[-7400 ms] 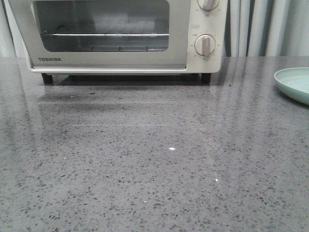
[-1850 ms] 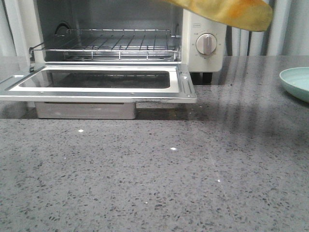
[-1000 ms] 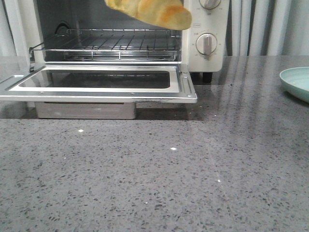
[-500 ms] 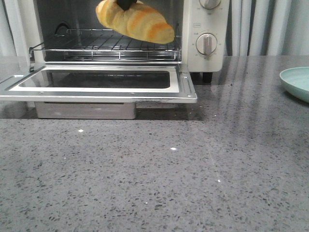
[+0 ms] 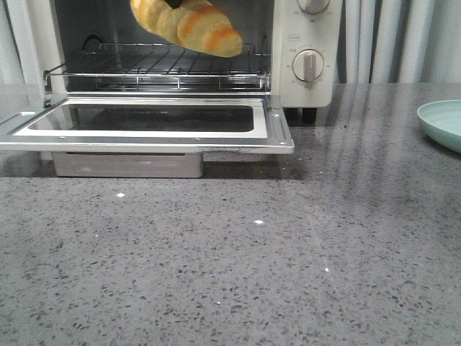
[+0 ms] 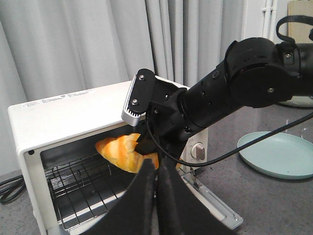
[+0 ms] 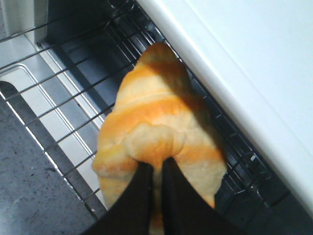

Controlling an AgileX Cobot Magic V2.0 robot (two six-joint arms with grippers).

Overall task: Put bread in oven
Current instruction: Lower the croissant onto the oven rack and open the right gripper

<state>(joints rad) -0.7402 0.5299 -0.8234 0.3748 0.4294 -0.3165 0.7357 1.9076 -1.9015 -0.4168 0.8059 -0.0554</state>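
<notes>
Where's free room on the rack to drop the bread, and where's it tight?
The wire rack is bare across its width. The right end effector holds the golden croissant-shaped bread just above it. It is tight under the cream-white oven roof.

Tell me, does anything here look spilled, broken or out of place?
Nothing stands out. The bread hangs tilted in the right arm's fingers above the wire rack, not yet set down. The oven door lies open and flat; the plate sits empty.

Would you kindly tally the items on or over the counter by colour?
Golden-yellow: 1, the bread
Cream-white: 1, the oven
Pale green: 1, the plate
Total: 3
</notes>
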